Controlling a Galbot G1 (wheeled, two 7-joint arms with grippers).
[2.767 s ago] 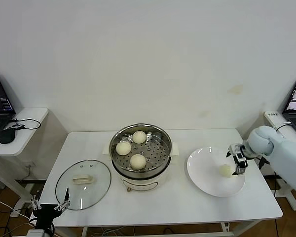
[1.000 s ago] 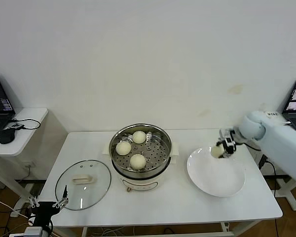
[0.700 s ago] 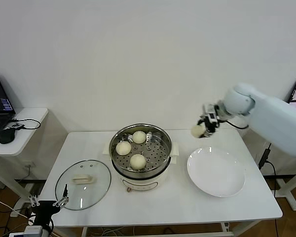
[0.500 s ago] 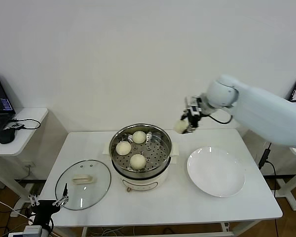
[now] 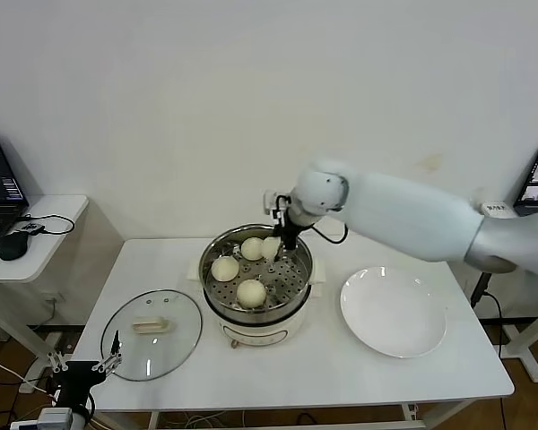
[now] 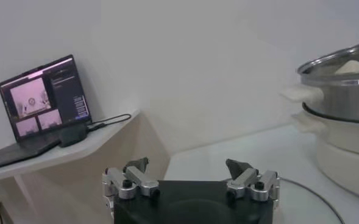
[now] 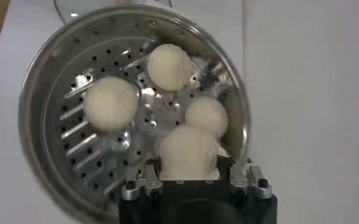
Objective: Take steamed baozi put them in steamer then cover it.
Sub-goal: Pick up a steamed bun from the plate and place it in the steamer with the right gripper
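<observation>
Steel steamer (image 5: 256, 269) rim rings my right gripper (image 5: 279, 246), fingers clamped on a smooth cream baozi (image 7: 188, 152) above the tray's far-right gap, three buns (image 7: 111, 103) beside. My left gripper (image 6: 190, 176) hangs wide, well left.

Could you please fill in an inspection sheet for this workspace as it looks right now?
Surface: white table, mostly bare.
Job's things: steamer holds three baozi; fourth baozi gripped over the tray; glass cover flat on the table beside the steamer.
Clutter: white plate, nothing on it.
Tools: right tool shut on the fourth baozi above the steamer; left tool open, parked low off the table's corner.
Cables: cord on the side desk.
Surroundings: laptop, white wall.
</observation>
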